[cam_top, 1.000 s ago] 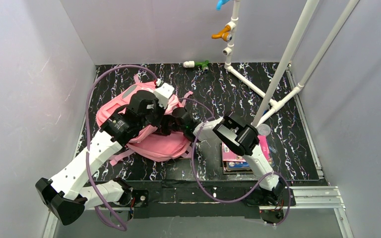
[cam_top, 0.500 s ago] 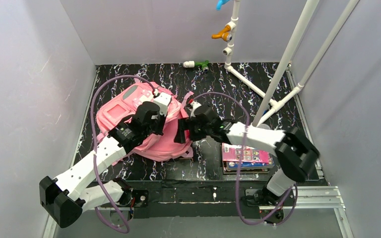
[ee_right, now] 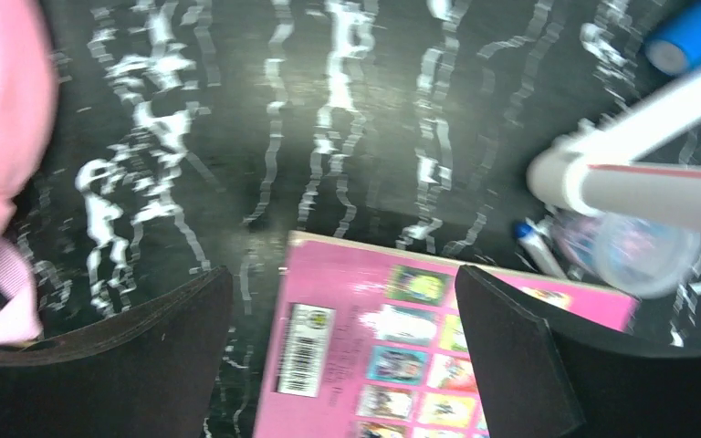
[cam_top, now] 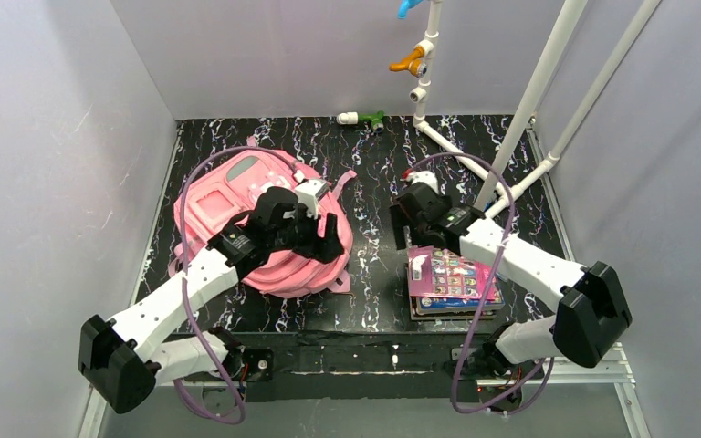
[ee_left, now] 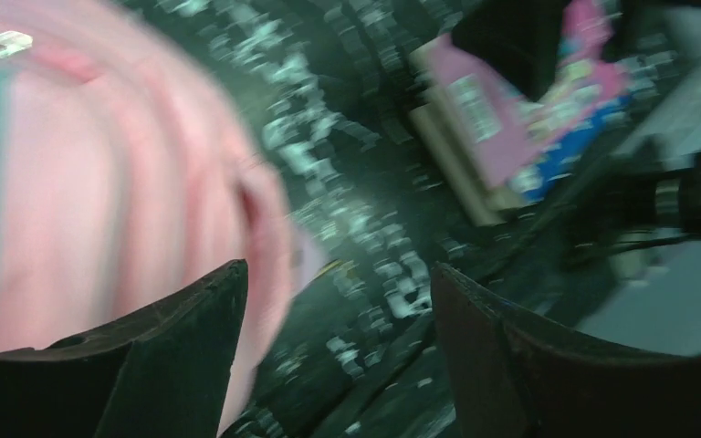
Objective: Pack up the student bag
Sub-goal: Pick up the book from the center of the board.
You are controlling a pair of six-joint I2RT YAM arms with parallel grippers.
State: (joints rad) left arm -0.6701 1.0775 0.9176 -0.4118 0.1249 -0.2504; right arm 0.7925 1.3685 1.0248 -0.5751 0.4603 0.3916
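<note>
Hovering over the near right edge of the soft bright-pink fabric backpack (cam_top: 214, 205), my left claw (cam_top: 330, 245) stands spread. Its two dark fingers (ee_left: 183, 365) are wide apart, with nothing between them but a blurred strip of the black, white-veined table (cam_top: 374, 155). The backpack lies flat on the left half of the table, a grey patch showing near its far end and a pink strap trailing off its near right corner. Seen from my left wrist, the backpack (ee_left: 100, 182) fills the left of the view, and I cannot tell whether my left finger touches the fabric. My right claw (cam_top: 404, 217) hangs above bare table between the backpack and a stack of flat books (cam_top: 452, 278) topped by a pink cover printed with small coloured squares, just beyond the stack's far left corner. It too is spread and holds nothing. My right wrist view shows the stack of flat books (ee_right: 374, 356) in the gap between the fingers (ee_right: 146, 347), with the backpack (ee_right: 0, 109) at far left. A white plastic pipe frame (cam_top: 520, 119) rises from the right side of the table, one of its lower bars ending just beyond the books.
</note>
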